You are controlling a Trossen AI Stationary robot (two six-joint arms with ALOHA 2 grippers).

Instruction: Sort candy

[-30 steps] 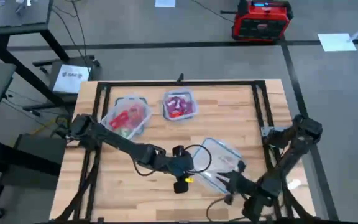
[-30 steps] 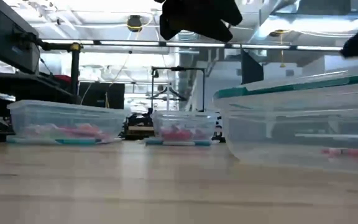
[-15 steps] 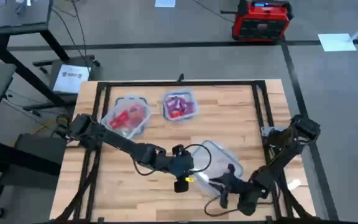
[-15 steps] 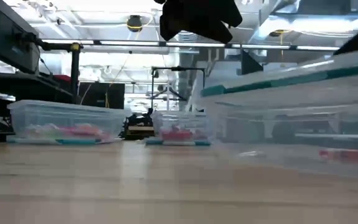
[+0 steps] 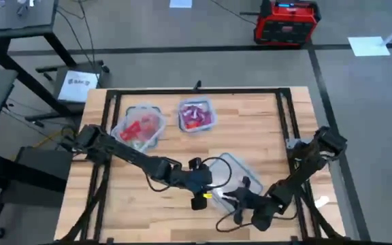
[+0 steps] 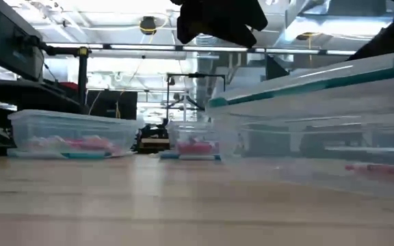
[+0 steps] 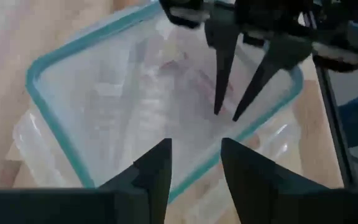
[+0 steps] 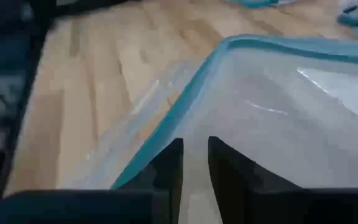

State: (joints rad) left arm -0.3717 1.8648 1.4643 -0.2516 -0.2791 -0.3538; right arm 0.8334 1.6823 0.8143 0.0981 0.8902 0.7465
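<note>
A clear container with a teal rim (image 5: 235, 169) (image 7: 79, 106) sits near the table's middle, with a few pink candy pieces (image 6: 382, 167) in it. My left gripper (image 7: 194, 149) (image 5: 213, 182) is open and hovers over the container's left end. My right gripper (image 8: 194, 146) (image 7: 225, 116) comes from the right and reaches over the rim. Its fingers, a narrow gap apart, slant at a low angle over the container's lid. Two far tubs hold sorted candy, red (image 5: 139, 127) and pink-purple (image 5: 196, 114). My right gripper has both fingertips (image 7: 217, 111) over the container's lid, slanting down from the table's right side. Nothing shows between them. Whether they touch the lid, I cannot tell.
The two far tubs (image 6: 67, 133) (image 6: 197, 140) stand side by side near the far edge. A black frame (image 5: 196, 92) runs around the tabletop. Bare wood (image 5: 135, 204) lies to the left of and in front of the container.
My right gripper has moved toward the table's left along the near side and come in over the container. The container has shifted toward the left, and in the low view its rim slopes more steeply than before.
</note>
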